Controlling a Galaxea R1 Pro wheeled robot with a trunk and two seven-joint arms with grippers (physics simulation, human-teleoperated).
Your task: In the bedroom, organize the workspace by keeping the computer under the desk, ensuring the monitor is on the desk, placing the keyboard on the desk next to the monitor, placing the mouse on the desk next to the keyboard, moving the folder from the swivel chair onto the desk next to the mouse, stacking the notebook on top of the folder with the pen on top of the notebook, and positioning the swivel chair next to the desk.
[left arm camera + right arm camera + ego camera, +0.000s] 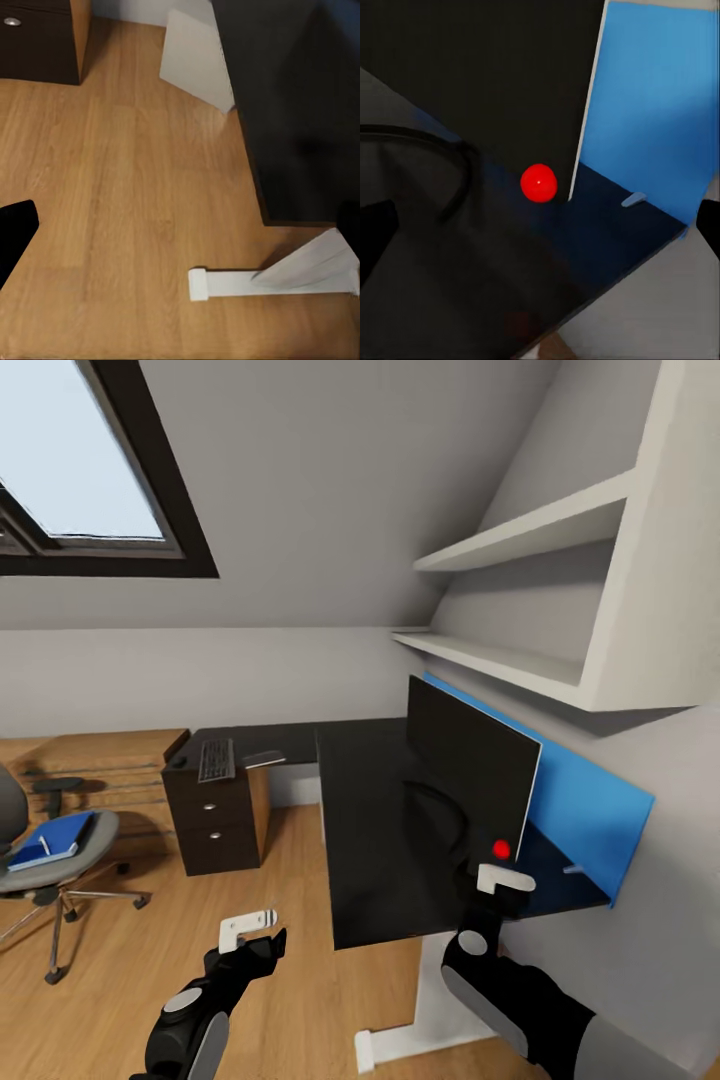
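Monitor [470,765] stands upright on the glossy black L-shaped desk [375,860], its dark screen facing into the room and its thin curved black stand [440,810] resting on the top; I can read no brand or writing on it or anywhere else. A red dot [501,849] sits at its lower corner, just above my right gripper [505,880], whose black fingers hover at the desk's near edge; I cannot tell how far apart they are, and they hold nothing I can see. A bright blue panel [590,810] runs along the wall behind the screen. On the far wing of the desk lie the keyboard [216,759], the small dark mouse [179,761] and a thin grey notebook [263,758], above a dark drawer unit [212,822] with round silver knobs. My left gripper [248,928] hangs over the plank wood floor [250,950], empty, its opening unclear to me. The grey padded swivel chair [60,860] stands well apart from the desk, carrying the blue folder [50,840] with a white pen [43,844] on it. White shelves [540,560] climb the sloped grey wall, beside a dark-framed skylight [90,470].
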